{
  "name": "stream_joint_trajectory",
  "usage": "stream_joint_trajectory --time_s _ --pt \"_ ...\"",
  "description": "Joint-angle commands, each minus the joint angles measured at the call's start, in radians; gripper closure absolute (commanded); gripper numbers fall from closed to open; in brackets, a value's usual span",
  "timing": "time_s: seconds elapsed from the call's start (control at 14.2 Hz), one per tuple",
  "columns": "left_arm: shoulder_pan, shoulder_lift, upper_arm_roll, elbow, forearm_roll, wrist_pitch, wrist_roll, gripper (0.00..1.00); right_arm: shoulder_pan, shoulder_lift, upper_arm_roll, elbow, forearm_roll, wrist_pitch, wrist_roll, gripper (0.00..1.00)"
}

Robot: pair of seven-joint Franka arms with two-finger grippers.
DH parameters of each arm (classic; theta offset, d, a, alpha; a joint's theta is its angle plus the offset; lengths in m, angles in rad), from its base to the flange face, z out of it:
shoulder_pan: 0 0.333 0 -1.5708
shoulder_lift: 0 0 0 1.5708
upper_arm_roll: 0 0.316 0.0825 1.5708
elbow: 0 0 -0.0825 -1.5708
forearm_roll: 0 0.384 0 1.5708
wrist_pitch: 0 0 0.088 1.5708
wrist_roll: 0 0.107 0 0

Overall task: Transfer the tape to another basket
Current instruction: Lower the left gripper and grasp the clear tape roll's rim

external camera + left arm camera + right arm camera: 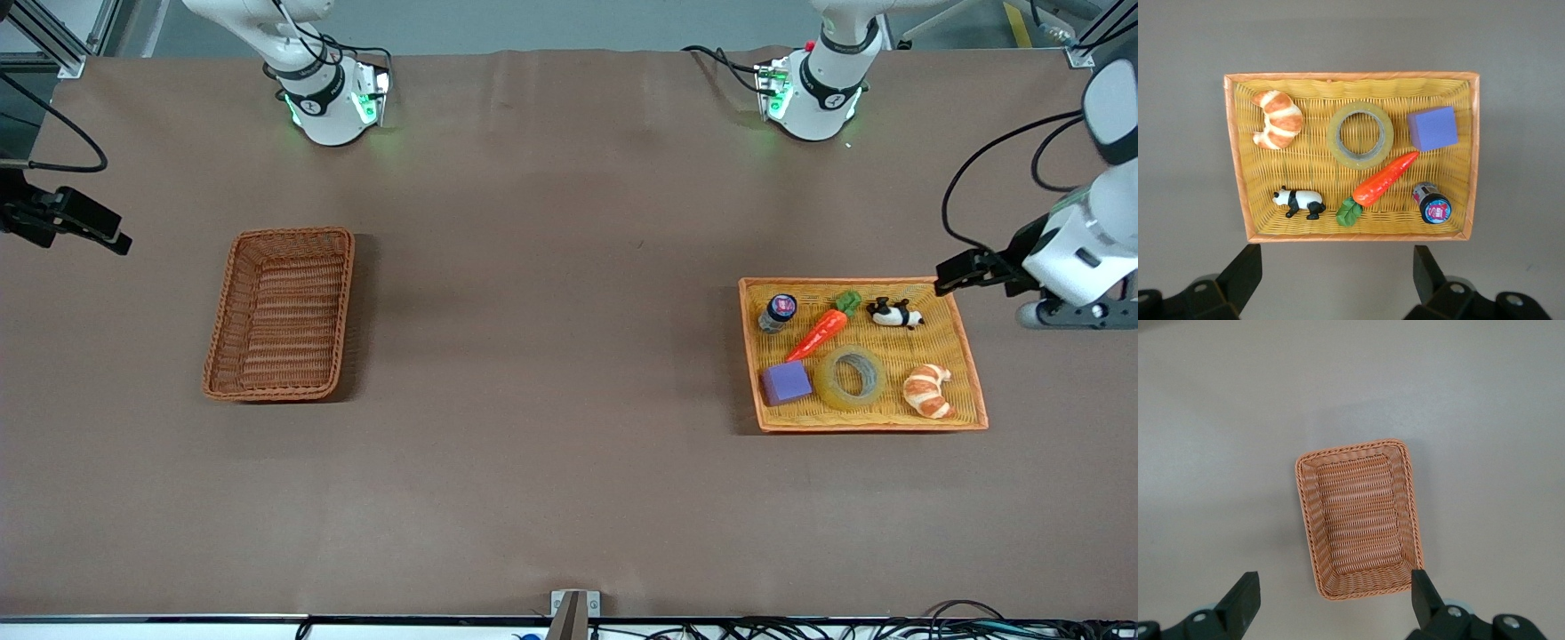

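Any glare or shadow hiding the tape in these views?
Front view: even light, the tape shows plainly in the yellow tray; soft shadow beside the wicker basket and the tray only. Left wrist view: tape sharp, no glare. Right wrist view: basket evenly lit.

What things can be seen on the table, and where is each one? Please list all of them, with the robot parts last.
tape: 1, translucent yellowish, in the tray between cube and croissant
basket: 1, reddish-brown wicker, empty, toward the right arm's end
tray: 1, yellow-orange woven, toward the left arm's end
cube: 1, purple, in the tray
croissant: 1, brown and cream, in the tray
carrot: 1, orange with green top, in the tray
panda: 1, black and white, in the tray
small jar: 1, dark lid, in the tray
left gripper: 1, black fingers open, above the tray
right gripper: 1, black fingers open, above the basket
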Motion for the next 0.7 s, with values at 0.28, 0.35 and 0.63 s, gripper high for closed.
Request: stream_joint_trajectory --time_s 0.28,0.35,0.63 --pt "0.036 0.141 -0.001 -0.114 -0.005 0.197 0.022 0.00 -0.012 0.000 0.004 0.006 0.021 -0.009 -0.008 0.00" --pt "0.038 0.166 -0.001 -0.117 -0.005 0.226 0.022 0.00 -0.012 0.000 0.004 0.006 0.021 -0.009 -0.010 0.00" --pt "0.047 0.261 -0.001 -0.108 -0.005 0.336 0.022 0.00 -0.012 0.000 0.004 0.005 0.021 -0.014 -0.010 0.00"
